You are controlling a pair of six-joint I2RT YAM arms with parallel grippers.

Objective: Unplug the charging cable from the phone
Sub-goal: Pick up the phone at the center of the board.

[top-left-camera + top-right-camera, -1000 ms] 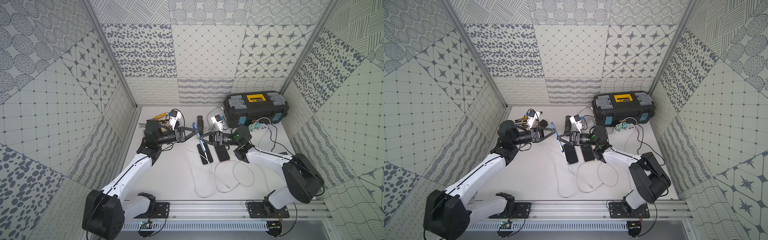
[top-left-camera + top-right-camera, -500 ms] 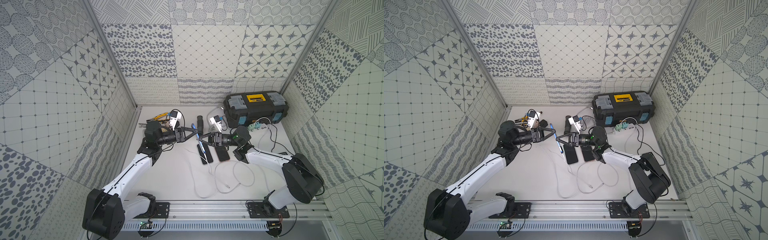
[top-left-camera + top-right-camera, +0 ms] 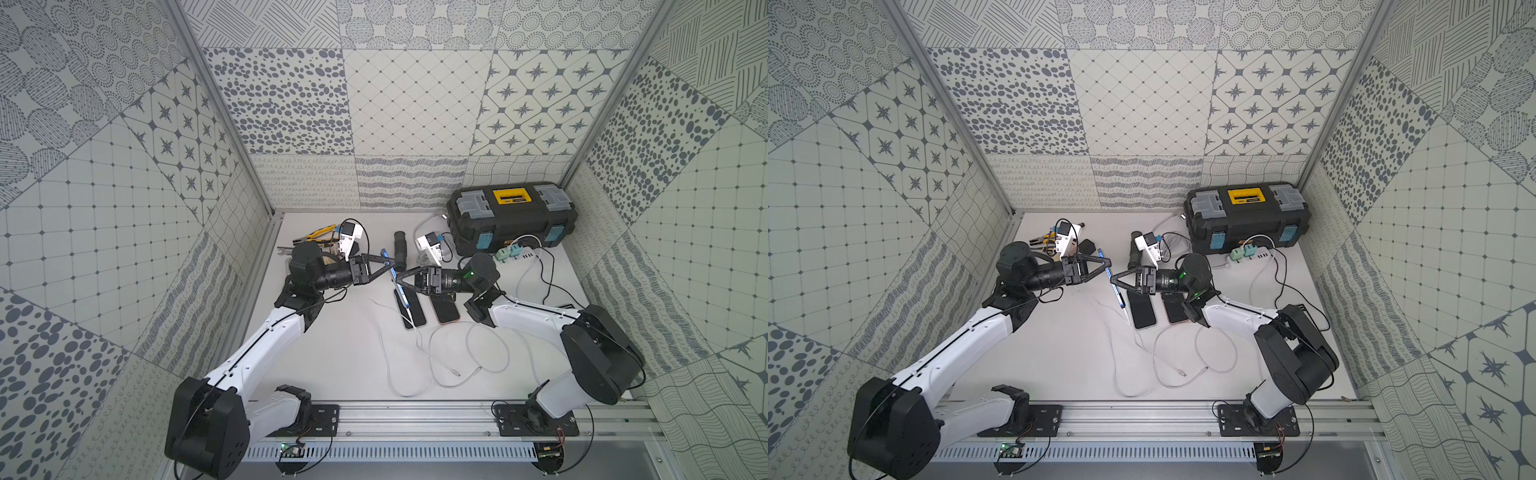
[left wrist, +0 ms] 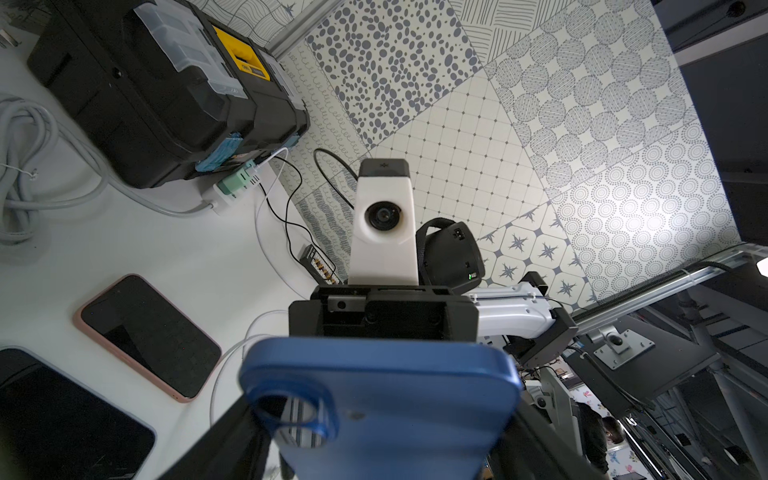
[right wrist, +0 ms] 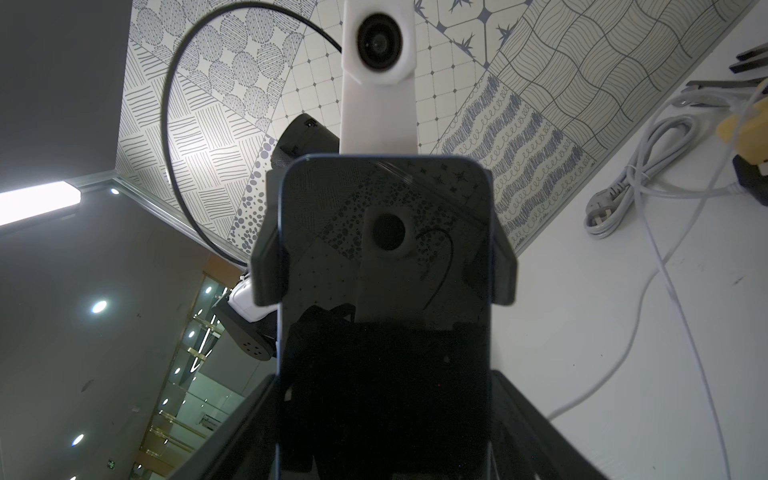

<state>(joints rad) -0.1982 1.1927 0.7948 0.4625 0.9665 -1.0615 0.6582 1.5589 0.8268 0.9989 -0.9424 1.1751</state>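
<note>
The left arm and right arm were white-shelled, with bulky black joints farthest from the claws; the left claw and right claw were black and triangular; behind each sat a white camera mount; a green light glowed behind the right claw.
</note>
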